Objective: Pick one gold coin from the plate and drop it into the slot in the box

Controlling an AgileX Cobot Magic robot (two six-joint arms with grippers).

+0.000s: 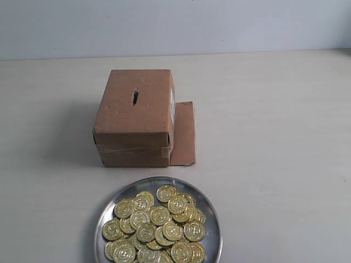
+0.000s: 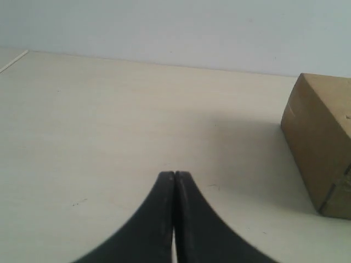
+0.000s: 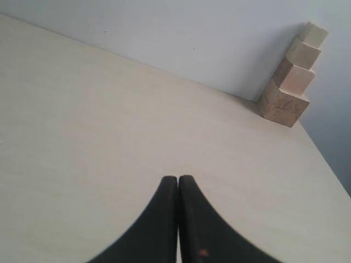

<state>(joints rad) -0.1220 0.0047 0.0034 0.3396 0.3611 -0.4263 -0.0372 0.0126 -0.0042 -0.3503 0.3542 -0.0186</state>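
Observation:
A round silver plate [image 1: 107,211] at the front of the table holds a heap of gold coins [image 1: 159,227]. Behind it stands the brown cardboard box [image 1: 134,118], with the dark slot [image 1: 135,98] cut in its top and a loose flap [image 1: 183,134] lying on its right. Neither gripper shows in the exterior view. My left gripper [image 2: 174,174] is shut with nothing in it, over bare table, and a corner of the box [image 2: 321,142] stands off to one side. My right gripper [image 3: 178,178] is also shut and empty, above bare table.
A stepped stack of pale wooden blocks [image 3: 289,76] stands against the wall in the right wrist view. A pale wall runs along the table's far edge [image 1: 175,55].

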